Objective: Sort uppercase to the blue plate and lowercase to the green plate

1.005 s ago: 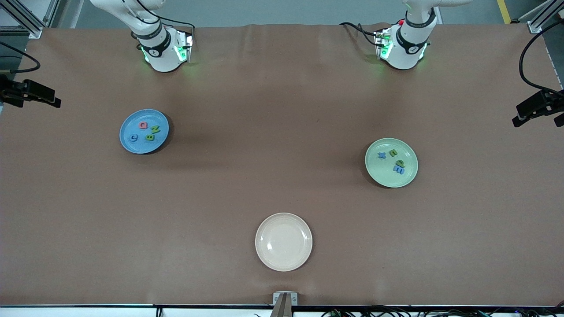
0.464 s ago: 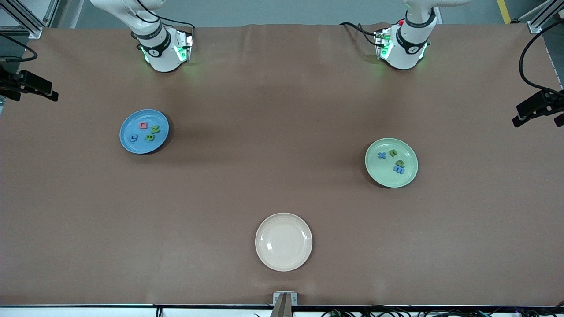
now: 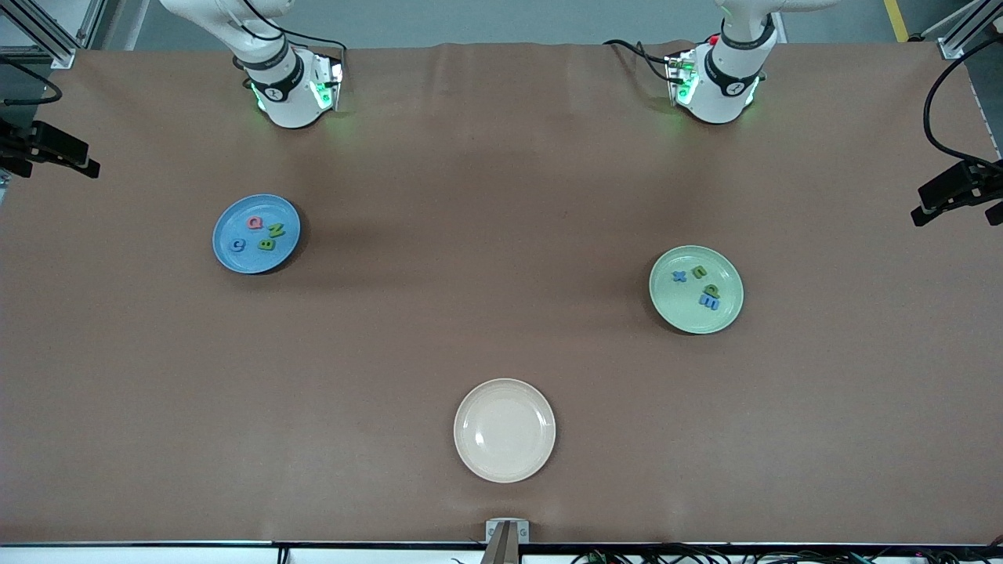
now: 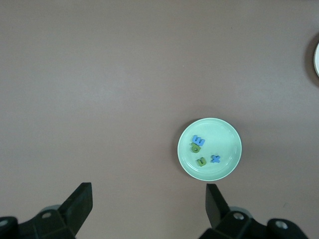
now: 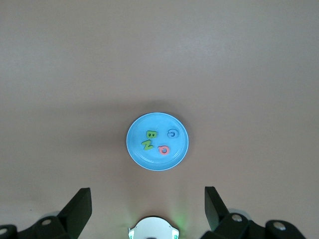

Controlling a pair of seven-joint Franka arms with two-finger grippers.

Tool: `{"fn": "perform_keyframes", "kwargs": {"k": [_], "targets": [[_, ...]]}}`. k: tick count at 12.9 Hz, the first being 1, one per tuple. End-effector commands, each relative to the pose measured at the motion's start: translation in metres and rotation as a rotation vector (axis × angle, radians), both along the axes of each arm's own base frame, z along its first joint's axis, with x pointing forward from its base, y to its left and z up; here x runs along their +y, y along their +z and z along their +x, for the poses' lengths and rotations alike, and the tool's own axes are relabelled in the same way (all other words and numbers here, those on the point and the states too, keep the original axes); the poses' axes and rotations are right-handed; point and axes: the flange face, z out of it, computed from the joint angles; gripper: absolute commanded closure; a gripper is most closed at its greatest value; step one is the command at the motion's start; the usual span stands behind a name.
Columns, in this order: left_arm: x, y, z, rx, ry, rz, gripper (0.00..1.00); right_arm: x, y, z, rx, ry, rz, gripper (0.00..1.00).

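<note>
Wrist views: left claw and right claw wide open, empty.

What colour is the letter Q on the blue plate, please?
Pinkish-red. The Q on the blue plate shows best in the right wrist view.

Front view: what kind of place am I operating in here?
Probably a robotics lab bench: a brown-covered table, aluminium frame posts at its corners and your own two grippers at the sides. On it sit a blue plate, green plate and cream plate.
</note>
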Motion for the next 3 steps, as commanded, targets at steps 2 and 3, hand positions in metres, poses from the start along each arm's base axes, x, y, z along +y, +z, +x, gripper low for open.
{"fn": "perform_keyframes", "kwargs": {"k": [2, 3], "targets": [[0.0011, 0.0065, -0.0021, -0.008, -0.017, -0.007, 0.00, -0.0002, 0.0126, -0.0115, -0.046, 0.002, -0.001, 0.00], [0.0018, 0.0065, -0.0021, -0.009, -0.017, -0.008, 0.00, 0.0012, 0.0146, -0.0101, -0.063, 0.005, -0.003, 0.00]]}}
